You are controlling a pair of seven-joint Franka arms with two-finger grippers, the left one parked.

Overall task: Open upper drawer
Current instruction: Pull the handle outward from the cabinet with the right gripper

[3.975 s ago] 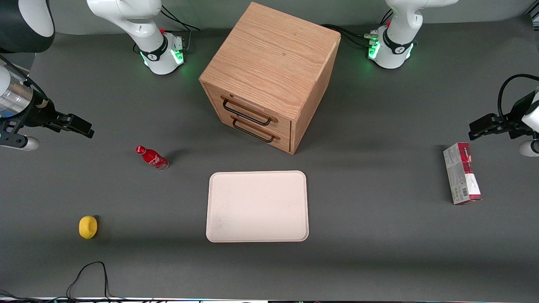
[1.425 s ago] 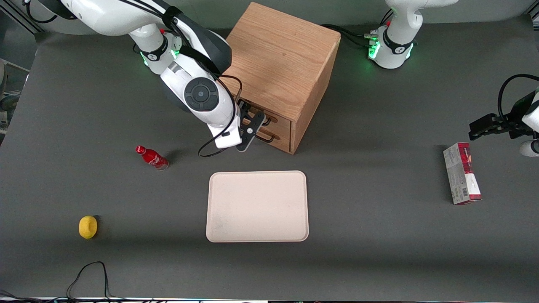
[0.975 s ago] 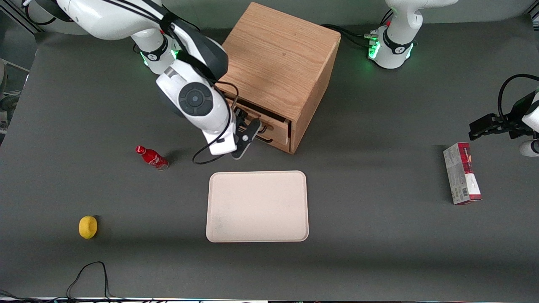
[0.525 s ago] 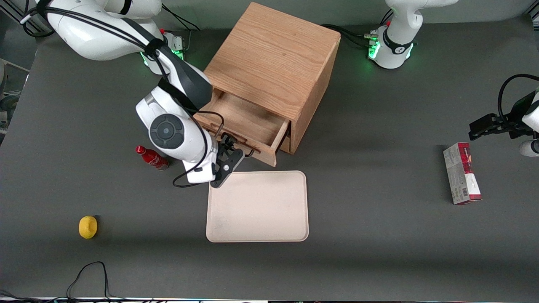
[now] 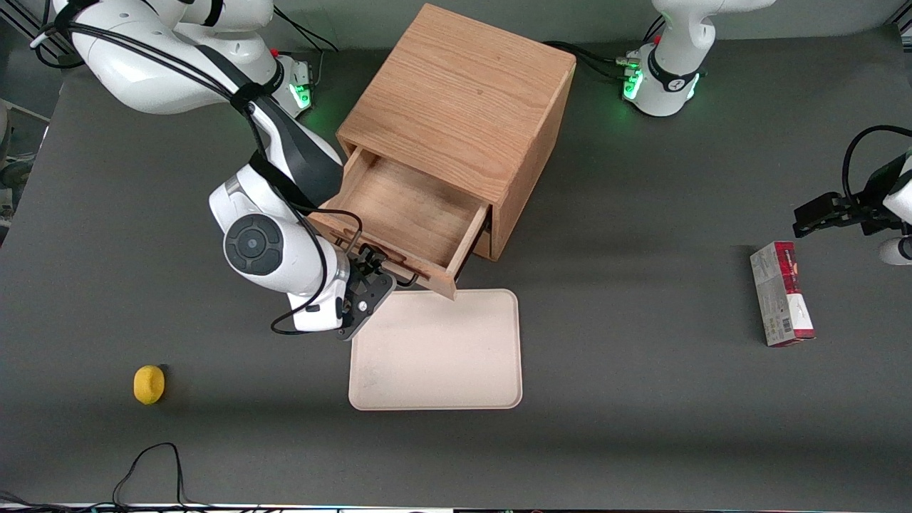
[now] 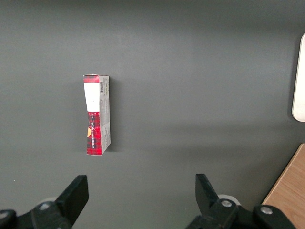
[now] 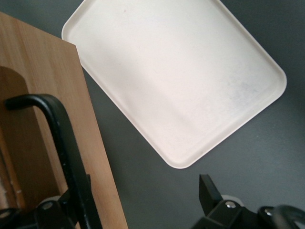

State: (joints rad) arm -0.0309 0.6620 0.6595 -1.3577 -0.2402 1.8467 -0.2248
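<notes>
- A yellow round object (image 5: pixel 149 384) sits on the dark counter (image 5: pixel 641 399) nearest the front camera, toward the working arm's end.
- A pale tray (image 5: pixel 435 349) lies flat mid-counter, farther from the camera than the yellow object.
- A red-and-white carton (image 5: pixel 781 303) lies on its side toward the parked arm's end of the counter.
- The pincer (image 5: pixel 370 285) is at the front of the upper drawer (image 5: pixel 406 217), just above the tray's edge; its fingers stand apart, one on each side of the black bar handle (image 7: pixel 64 148), and no clamping shows in the right wrist view.
- The upper drawer is pulled well out of the cabinet (image 5: pixel 459 107), its bare wooden floor open to view and its front panel overhanging the tray's rim.
- The cabinet stands farther from the camera than the tray.
</notes>
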